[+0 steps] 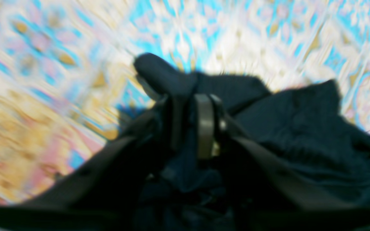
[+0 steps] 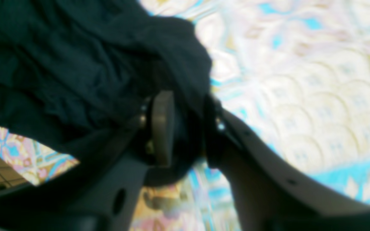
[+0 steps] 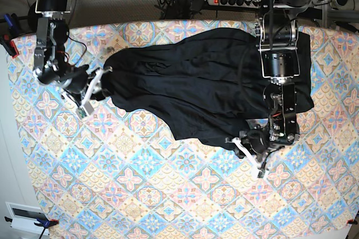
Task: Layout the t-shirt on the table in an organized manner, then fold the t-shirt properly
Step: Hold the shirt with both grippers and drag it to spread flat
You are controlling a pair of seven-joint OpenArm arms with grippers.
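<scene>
Bare table point(image 3: 168, 194) across the whole far half, open to passage. Near half blocked by the t-shirt point(image 3: 190, 82), spread from one arm to the other. Left gripper point(image 3: 249, 146) at its far corner, right gripper point(image 3: 95, 90) at the opposite end, narrow free strips beyond each

The base view looks straight down from high above on the whole surface point(image 3: 140, 194). Each wrist view looks close along its own pincer at black t-shirt point(image 3: 190, 87) folds, blurred; all three share that cloth.
</scene>
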